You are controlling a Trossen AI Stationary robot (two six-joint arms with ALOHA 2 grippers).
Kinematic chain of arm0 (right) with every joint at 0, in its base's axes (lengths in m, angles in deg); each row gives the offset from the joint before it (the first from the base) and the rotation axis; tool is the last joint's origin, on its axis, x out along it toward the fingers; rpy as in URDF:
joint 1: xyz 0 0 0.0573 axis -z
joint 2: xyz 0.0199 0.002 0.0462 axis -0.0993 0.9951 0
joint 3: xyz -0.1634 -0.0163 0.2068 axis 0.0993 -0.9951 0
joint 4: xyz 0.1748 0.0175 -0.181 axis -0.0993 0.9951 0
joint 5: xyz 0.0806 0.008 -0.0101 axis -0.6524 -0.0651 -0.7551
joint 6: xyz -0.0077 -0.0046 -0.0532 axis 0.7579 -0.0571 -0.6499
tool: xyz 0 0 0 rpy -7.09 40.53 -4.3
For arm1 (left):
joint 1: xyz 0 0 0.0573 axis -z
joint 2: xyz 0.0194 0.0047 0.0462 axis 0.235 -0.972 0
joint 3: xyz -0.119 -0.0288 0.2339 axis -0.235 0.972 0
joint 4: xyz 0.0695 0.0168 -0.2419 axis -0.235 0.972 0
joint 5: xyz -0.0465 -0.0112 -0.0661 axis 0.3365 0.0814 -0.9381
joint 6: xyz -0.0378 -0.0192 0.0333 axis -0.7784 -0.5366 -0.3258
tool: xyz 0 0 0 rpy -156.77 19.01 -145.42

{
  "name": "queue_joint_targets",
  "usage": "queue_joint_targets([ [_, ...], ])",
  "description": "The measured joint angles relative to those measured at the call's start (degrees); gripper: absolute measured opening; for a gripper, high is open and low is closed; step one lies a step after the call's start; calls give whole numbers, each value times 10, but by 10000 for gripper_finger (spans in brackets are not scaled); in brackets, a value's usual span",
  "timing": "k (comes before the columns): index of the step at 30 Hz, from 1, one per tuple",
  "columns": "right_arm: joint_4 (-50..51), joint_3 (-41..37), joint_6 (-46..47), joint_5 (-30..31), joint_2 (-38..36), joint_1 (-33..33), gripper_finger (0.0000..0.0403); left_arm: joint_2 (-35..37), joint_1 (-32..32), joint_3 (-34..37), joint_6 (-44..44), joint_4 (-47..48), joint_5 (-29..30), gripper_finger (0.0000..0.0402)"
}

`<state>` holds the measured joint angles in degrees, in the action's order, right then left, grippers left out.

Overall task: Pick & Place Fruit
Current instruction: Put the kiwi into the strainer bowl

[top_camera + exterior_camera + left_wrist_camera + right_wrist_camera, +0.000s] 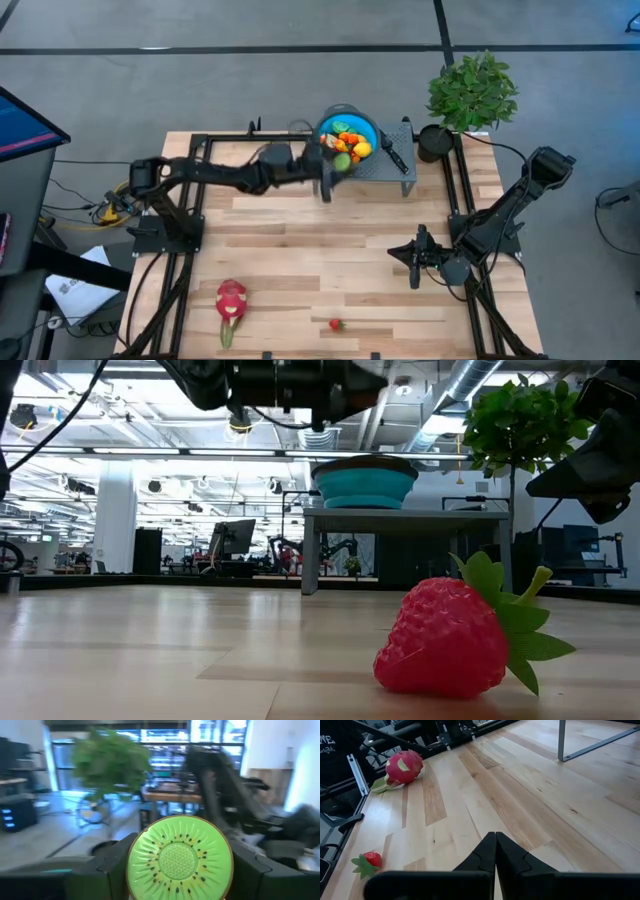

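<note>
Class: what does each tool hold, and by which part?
The left tool grips the kiwi slice by its opposite rim edges. The right tool is shut, holding nothing.

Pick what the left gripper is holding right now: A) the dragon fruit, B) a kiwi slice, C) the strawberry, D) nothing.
B: in the left wrist view the kiwi slice sits clamped between the left gripper's fingers, while the strawberry and dragon fruit lie on the table.

Kiwi half (pixel 180 857) upright in left claw (pixel 180 870)
</note>
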<state>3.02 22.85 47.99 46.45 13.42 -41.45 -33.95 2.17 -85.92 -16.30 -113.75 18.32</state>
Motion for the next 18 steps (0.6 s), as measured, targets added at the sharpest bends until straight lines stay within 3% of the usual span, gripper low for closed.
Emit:
queue_joint_targets([
  [9,3,0,0,0,0,0,0,-26,-86,-54,0,-1,0,221],
  [18,5,0,2,0,0,0,0,-101,-92,-124,-1,2,-1,221],
])
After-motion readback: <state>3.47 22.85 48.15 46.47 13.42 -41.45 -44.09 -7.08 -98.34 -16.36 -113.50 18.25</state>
